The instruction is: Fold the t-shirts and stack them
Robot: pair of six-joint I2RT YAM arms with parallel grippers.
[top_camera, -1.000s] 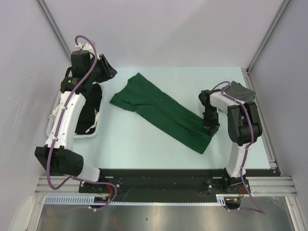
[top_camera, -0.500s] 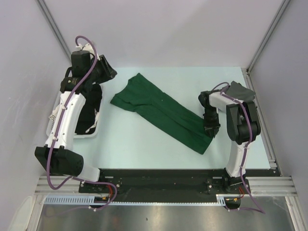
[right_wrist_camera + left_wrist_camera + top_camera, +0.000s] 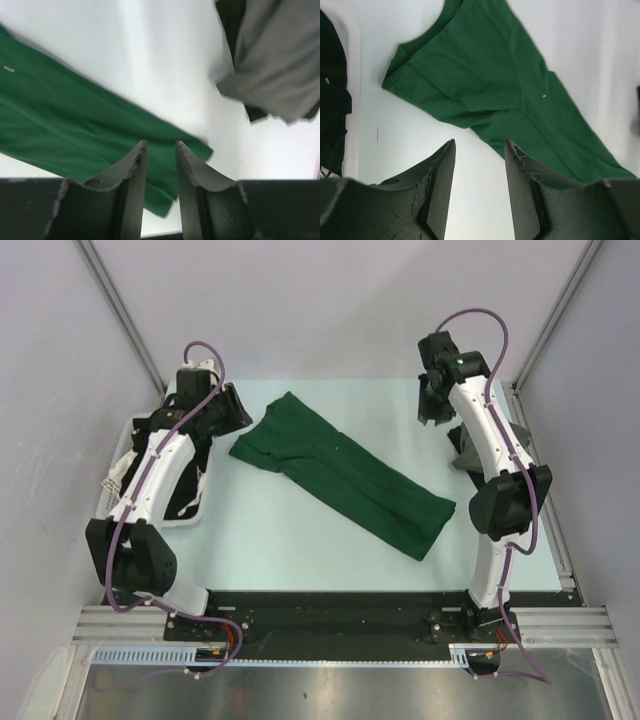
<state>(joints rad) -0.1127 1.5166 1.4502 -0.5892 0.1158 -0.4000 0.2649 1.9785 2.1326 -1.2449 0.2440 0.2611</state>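
A dark green t-shirt (image 3: 340, 475) lies folded into a long strip, slanting from the back left to the front right of the table. My left gripper (image 3: 238, 412) hovers open just off the shirt's left sleeve end, nothing between its fingers (image 3: 442, 185). In the left wrist view the green t-shirt (image 3: 490, 85) lies ahead of the left gripper (image 3: 479, 142). My right gripper (image 3: 432, 412) is raised at the back right, open and empty. In the right wrist view the right gripper (image 3: 161, 144) is above the green t-shirt's (image 3: 75, 125) corner, with a folded grey t-shirt (image 3: 280, 65) to its right.
A white slatted basket (image 3: 185, 522) with black t-shirts (image 3: 330, 100) stands at the left, under my left arm. The grey t-shirt (image 3: 468, 455) sits by the right edge, partly behind my right arm, with dark cloth under it. Walls close in on three sides.
My right gripper rose from the green t-shirt's front right corner and swung to the back right, starting to open. My left arm came down and its gripper turned slightly.
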